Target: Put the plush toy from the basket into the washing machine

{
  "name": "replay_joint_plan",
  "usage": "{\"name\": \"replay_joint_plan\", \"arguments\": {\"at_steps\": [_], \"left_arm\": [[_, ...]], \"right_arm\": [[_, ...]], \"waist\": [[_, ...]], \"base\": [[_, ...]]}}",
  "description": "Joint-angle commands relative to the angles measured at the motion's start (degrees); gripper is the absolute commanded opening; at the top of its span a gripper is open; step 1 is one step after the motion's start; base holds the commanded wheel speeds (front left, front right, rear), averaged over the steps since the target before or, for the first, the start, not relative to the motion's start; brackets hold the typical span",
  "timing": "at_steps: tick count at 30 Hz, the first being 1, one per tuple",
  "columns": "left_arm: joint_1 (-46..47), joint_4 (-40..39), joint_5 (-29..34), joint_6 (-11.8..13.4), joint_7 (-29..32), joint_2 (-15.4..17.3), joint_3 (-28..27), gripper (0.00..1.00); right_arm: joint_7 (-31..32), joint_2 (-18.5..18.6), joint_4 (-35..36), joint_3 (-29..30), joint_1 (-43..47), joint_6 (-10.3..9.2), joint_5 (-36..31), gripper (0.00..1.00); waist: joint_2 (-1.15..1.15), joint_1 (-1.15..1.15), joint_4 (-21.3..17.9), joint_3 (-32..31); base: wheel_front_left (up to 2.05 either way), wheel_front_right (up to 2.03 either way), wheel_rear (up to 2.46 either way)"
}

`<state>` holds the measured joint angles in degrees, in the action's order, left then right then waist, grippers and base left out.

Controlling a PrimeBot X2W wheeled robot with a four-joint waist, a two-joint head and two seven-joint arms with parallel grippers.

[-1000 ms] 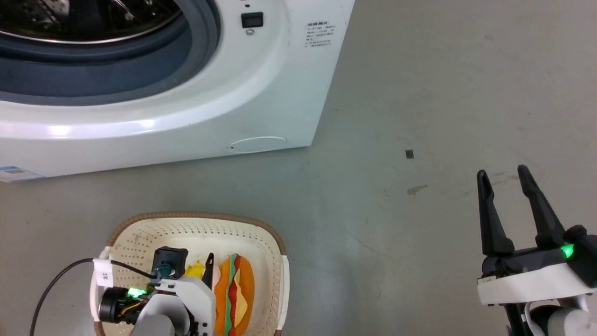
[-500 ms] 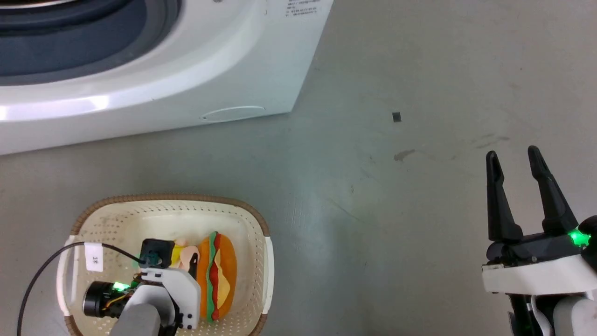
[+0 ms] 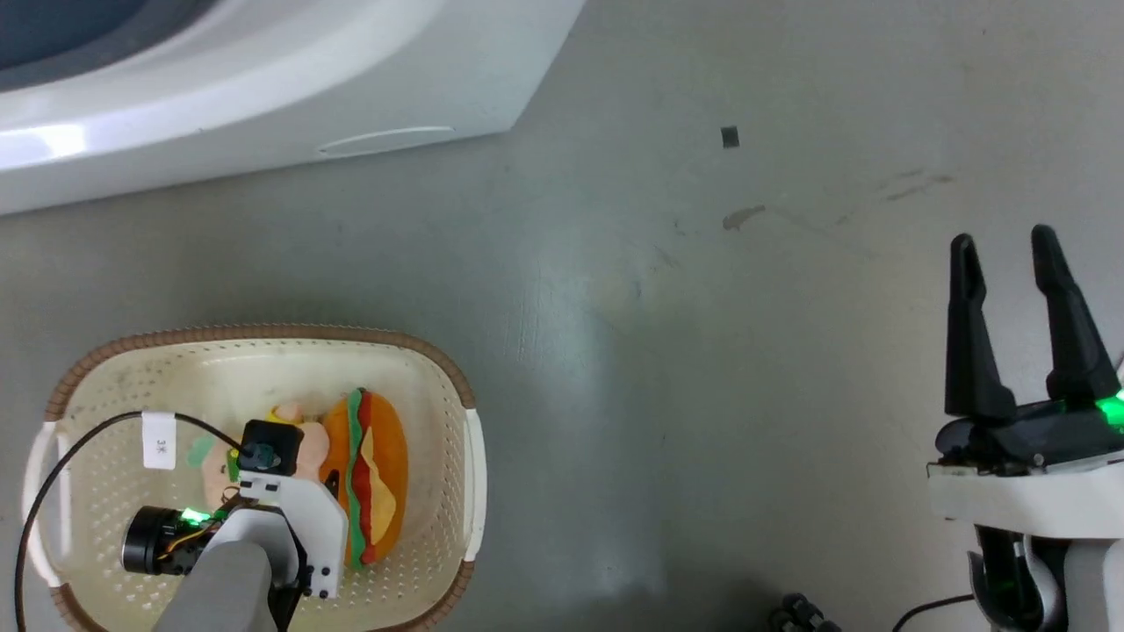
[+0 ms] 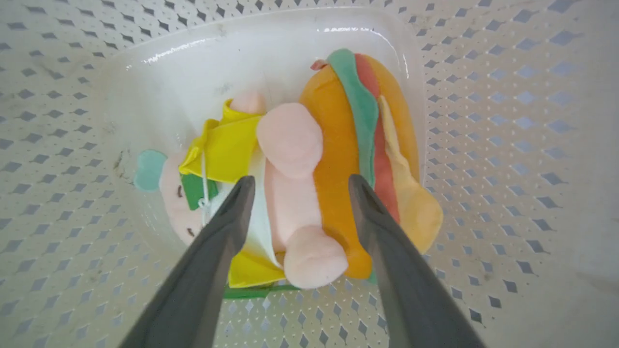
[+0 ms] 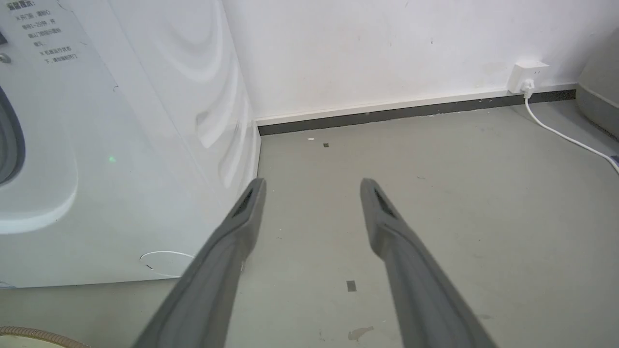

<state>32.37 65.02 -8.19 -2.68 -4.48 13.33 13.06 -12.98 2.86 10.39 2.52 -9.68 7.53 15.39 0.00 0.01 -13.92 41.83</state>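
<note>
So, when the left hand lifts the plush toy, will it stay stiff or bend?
Probably it squashes: the plush toy looks soft and padded. Its pink limbs and yellow flaps may dangle. The matte fabric should hardly slip in the left hand.

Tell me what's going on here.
The left gripper is down inside the basket, its open fingers straddling the plush toy. The toy lies on the basket's bottom, not yet gripped. The right gripper hangs open over the floor, holding nothing. The washing machine stands beyond the basket, and the toy is not in it yet.
</note>
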Motion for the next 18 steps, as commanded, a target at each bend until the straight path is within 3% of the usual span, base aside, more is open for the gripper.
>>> {"name": "replay_joint_plan", "arguments": {"at_steps": [1,18], "left_arm": [[1.81,1.83,-0.51,-0.17,0.42,0.52,0.58,1.0],[9.35,8.84,-2.31,-0.47,1.64,1.6,3.34,1.0]], "right_arm": [[-0.63,0.01,0.89,0.15,-1.56,-0.04,0.72,1.0],[-2.02,0.01,6.29,2.27,-3.78,-0.04,2.13,1.0]], "waist": [[0.0,-0.01,-0.86,1.89],[0.0,-0.01,-2.13,11.42]], "base": [[0.0,0.0,0.0],[0.0,0.0,0.0]]}}
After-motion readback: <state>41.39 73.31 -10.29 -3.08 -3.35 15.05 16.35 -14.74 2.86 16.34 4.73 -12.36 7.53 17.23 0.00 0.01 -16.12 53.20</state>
